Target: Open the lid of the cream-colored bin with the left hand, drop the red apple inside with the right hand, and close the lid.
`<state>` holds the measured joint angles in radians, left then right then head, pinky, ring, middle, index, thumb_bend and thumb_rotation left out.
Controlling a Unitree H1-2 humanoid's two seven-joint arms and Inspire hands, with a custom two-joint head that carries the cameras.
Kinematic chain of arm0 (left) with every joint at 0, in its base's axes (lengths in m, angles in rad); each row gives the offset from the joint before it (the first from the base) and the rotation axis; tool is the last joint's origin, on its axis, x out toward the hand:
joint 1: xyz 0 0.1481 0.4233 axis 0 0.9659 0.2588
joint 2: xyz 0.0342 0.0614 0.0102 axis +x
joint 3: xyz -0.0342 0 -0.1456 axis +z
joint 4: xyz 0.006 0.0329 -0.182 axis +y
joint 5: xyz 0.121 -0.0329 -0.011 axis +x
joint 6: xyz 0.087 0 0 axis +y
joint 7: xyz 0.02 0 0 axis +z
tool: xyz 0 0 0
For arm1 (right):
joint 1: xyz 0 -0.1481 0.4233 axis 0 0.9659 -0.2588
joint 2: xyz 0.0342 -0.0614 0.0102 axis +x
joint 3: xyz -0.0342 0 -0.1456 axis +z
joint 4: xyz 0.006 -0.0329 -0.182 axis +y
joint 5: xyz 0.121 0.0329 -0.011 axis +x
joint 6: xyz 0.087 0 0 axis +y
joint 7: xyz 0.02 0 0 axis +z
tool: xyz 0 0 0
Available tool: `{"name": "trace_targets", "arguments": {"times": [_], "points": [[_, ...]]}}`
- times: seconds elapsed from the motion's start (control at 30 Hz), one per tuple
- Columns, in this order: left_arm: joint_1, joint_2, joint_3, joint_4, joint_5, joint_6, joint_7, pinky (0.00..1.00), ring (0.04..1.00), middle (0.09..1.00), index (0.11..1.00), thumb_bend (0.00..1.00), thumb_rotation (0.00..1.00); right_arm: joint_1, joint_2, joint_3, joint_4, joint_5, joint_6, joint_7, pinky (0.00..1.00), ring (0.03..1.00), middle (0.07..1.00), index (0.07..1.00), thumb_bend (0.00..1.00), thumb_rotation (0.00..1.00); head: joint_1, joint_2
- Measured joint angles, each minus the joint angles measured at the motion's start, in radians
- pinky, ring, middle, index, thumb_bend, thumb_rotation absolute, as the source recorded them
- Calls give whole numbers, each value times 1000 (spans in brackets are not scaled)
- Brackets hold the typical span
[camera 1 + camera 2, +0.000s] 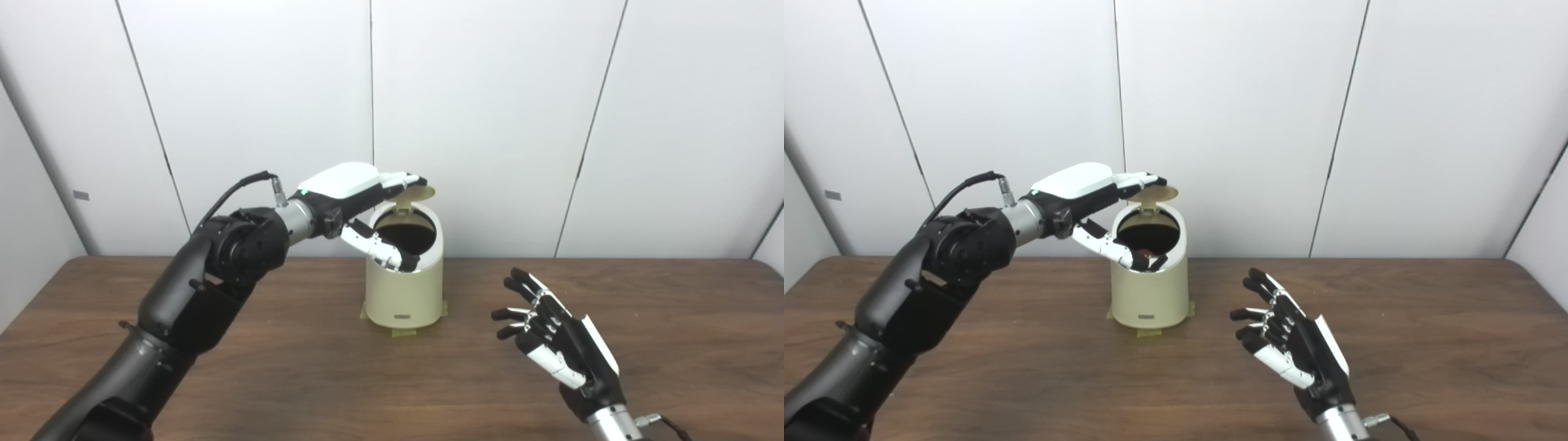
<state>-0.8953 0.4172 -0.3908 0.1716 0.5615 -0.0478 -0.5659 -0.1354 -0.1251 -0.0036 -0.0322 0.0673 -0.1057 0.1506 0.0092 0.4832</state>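
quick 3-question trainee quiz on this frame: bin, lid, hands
1. True or false: the lid of the cream-colored bin is shut.
2. Which hand touches the lid? A) left hand B) right hand C) neither
3. Fill in: the right hand holds ____.

Key:
1. False; it is raised, the opening shows.
2. A; its fingers rest on the lid.
3. Nothing; it is open above the table.

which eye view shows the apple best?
Right eye view: a dark red patch of the apple shows inside the open cream-colored bin, beside the left hand's thumb. In the left eye view the bin's opening looks only dark; no apple can be made out.
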Motion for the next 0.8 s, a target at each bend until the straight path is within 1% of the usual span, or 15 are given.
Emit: {"name": "trace_targets", "arguments": {"times": [0.13,0.23,0.37,0.47,0.7,0.8], "points": [[0,-1,-11,0,5,-4,-6,903,964,987,983,1000,704,0,0,0,-5,-2,4,0,551,682,888,908,895,619,0,5],[0,-1,-17,0,6,-3,-20,910,965,991,986,1000,725,0,1,1,-7,-8,5,-1,550,678,889,908,884,625,-2,6],[7,-1,-17,0,-2,0,-36,932,980,1000,995,1000,723,0,1,1,-7,-13,8,-2,547,674,886,907,873,626,-5,12],[22,-2,-14,0,-19,5,-46,953,992,1000,998,1000,714,0,2,0,-9,-13,16,-2,547,674,885,903,877,622,-6,14],[60,-3,-13,-4,-40,21,-65,935,990,1000,1000,1000,708,-1,4,0,-27,-15,22,-3,548,676,887,903,893,630,-6,21],[73,-3,-8,-8,-46,39,-67,930,987,1000,1000,1000,704,-1,4,0,-27,-17,23,-3,551,679,887,906,887,632,-6,21]]}}
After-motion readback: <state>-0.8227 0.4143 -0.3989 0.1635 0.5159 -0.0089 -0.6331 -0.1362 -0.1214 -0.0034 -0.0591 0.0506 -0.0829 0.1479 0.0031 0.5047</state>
